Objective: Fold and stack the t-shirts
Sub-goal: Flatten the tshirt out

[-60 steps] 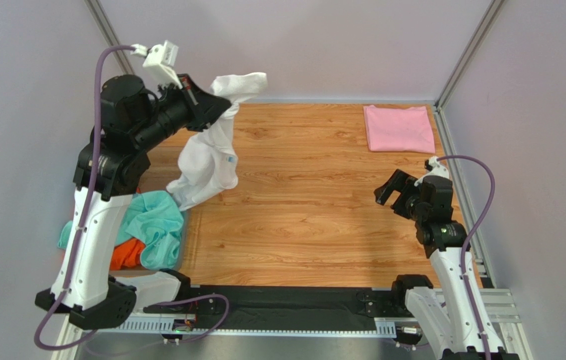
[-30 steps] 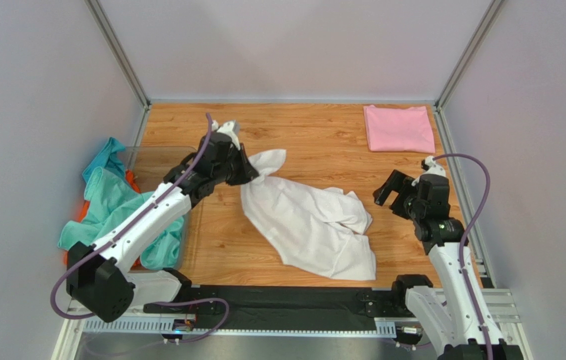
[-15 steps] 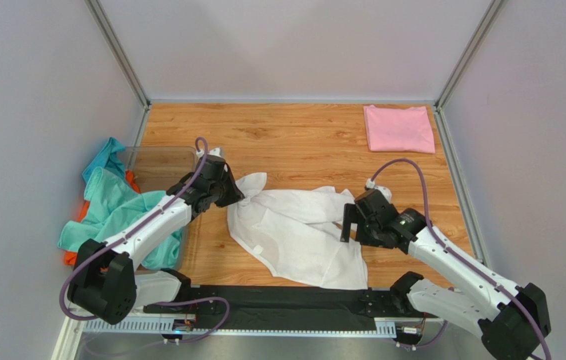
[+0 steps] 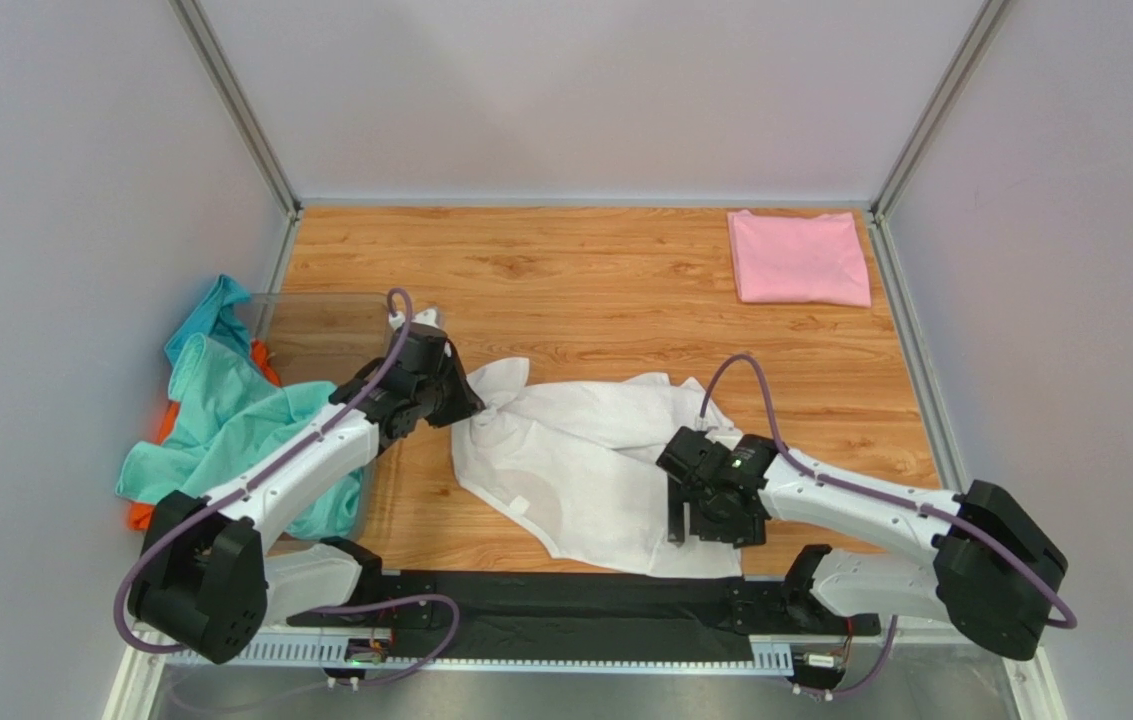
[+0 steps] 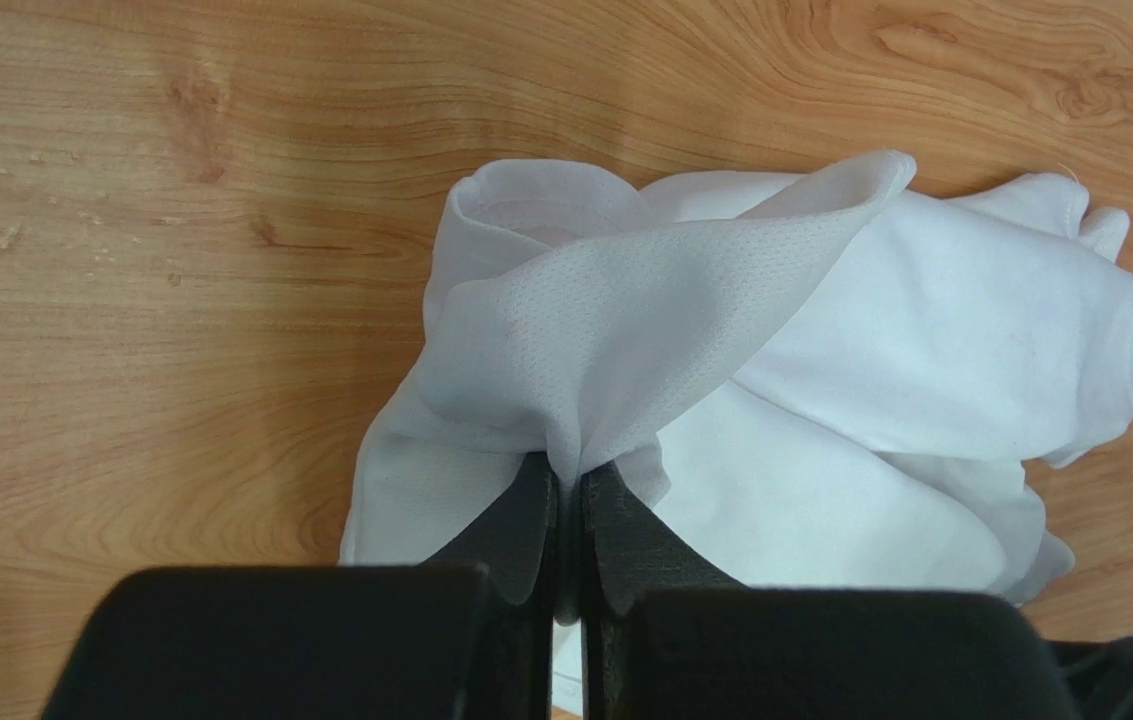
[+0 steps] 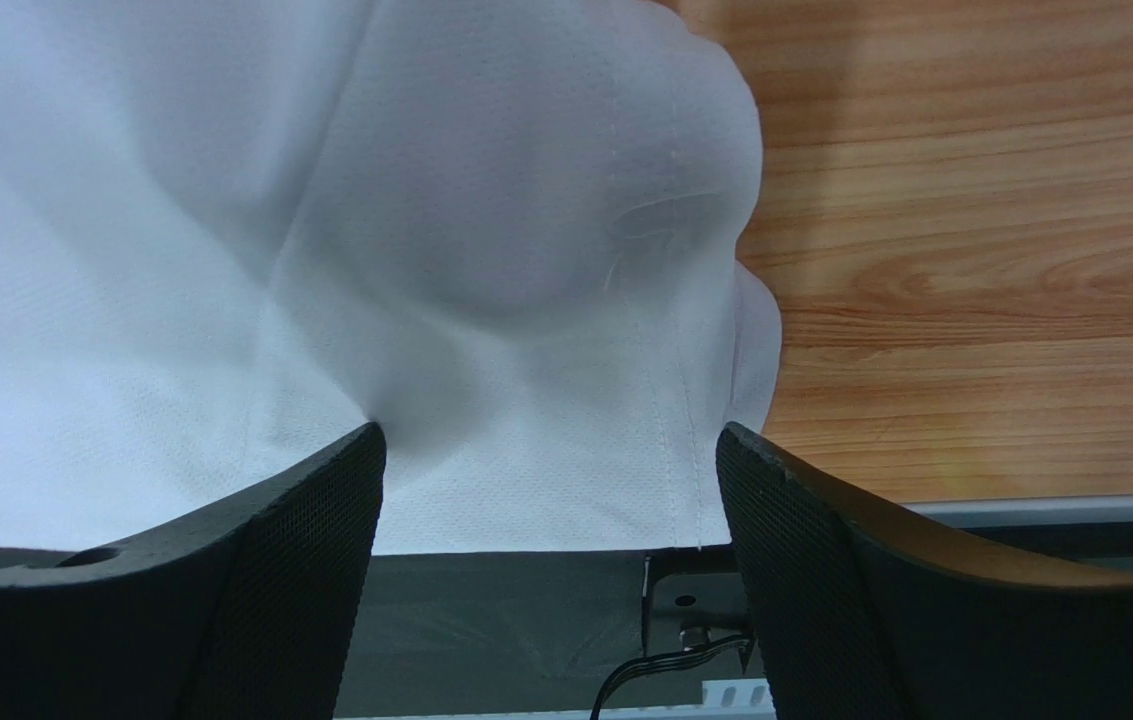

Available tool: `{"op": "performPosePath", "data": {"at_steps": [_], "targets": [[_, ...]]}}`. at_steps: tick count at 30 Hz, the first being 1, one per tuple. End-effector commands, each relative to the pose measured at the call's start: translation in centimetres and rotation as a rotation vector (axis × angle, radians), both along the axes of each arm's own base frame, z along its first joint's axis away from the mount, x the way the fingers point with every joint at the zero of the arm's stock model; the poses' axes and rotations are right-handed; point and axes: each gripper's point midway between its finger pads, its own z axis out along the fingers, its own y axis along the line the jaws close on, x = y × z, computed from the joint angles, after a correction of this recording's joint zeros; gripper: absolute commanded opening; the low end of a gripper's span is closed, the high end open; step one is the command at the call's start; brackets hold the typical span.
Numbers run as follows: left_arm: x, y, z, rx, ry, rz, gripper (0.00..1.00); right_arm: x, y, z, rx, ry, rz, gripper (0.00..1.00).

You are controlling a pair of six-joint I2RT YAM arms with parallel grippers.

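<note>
Tabletop (image 4: 602,285) is bearing crumpled white t-shirt (image 4: 587,458): left tool (image 5: 569,510) is clenching it; right tool (image 6: 550,495), spread, is risking grabbing doubled layers.

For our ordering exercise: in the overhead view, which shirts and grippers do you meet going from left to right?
teal t-shirt → left gripper → white t-shirt → right gripper → pink t-shirt

**Setting.** The wooden tabletop (image 4: 602,285), its pale-brown grain running left to right, was enclosed by plain grey walls (image 4: 587,90), with a slanted metal post (image 4: 234,105) at each far corner. A clear plastic bin (image 4: 320,323) stood at the left edge. A black strip (image 4: 557,600) lay along the near edge, and a perforated metal rail (image 4: 272,648) ran in front of it.
</note>
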Motion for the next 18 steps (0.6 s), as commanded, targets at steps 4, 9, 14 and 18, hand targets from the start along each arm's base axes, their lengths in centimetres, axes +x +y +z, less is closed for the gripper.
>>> {"op": "performPosePath", "data": {"at_steps": [4,9,14,18], "targets": [[-0.1,0.5,0.5,-0.005,-0.029,0.019,0.00,0.9,1.0,-2.0,0.013,-0.027,-0.027,0.65],[-0.3,0.6,0.5,0.016,-0.020,0.002,0.00,1.5,1.1,-2.7,-0.012,-0.035,-0.013,0.24],[0.1,0.4,2.7,0.001,-0.060,-0.010,0.00,4.3,1.5,2.0,0.007,-0.185,0.001,0.00],[1.3,-0.8,7.7,-0.069,-0.174,-0.037,0.00,8.0,1.0,9.5,0.011,-0.417,0.003,0.00]]}}
